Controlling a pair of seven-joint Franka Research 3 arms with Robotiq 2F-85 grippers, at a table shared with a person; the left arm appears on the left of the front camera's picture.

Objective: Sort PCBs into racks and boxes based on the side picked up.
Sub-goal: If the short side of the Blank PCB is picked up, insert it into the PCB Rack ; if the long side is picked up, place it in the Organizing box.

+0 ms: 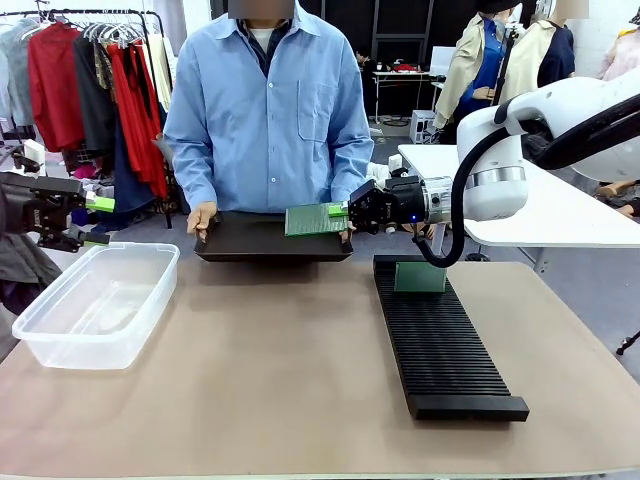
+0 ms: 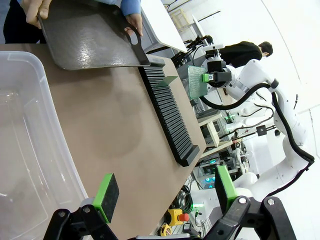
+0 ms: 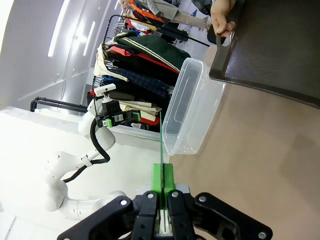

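Holding PCB (image 1: 315, 219) by one edge, right gripper (image 1: 350, 212) clamped, just above tray (image 1: 250, 242); board judged thin, stiff, light, so edge grip suits; left gripper (image 1: 98, 221) wide, well left of tray

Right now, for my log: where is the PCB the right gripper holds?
Front view, near the centre: the PCB is in the right gripper, just above the person's black tray, left of the rack's far end.
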